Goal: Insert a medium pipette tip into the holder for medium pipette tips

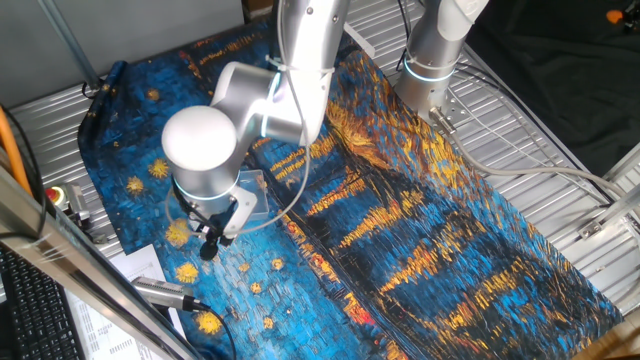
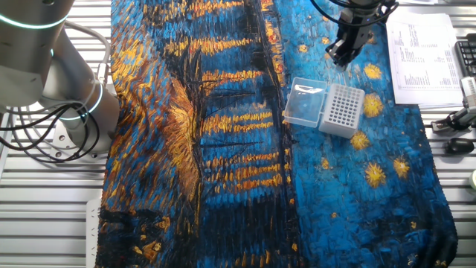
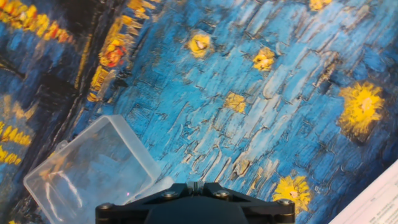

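Note:
The holder for medium pipette tips [image 2: 343, 109] is a small white block with a grid of dark holes, standing on the painted mat. My gripper [image 2: 341, 58] hangs a little beyond it, toward the paper, not over the holes. In the hand view the jaws of the gripper [image 3: 194, 185] stand close together with a thin pale sliver pinched between them, which looks like the medium pipette tip; its length is hidden. In one fixed view the gripper [image 1: 210, 248] hovers just above the mat and the arm covers the holder.
A clear plastic box [image 2: 305, 104] lies against the holder, also seen as the clear box [image 3: 93, 165] and the clear box [image 1: 252, 195]. Printed paper [image 2: 424, 52] and a camera [image 2: 455, 123] lie past the mat's edge. A second arm's base [image 2: 71, 82] stands at the far side.

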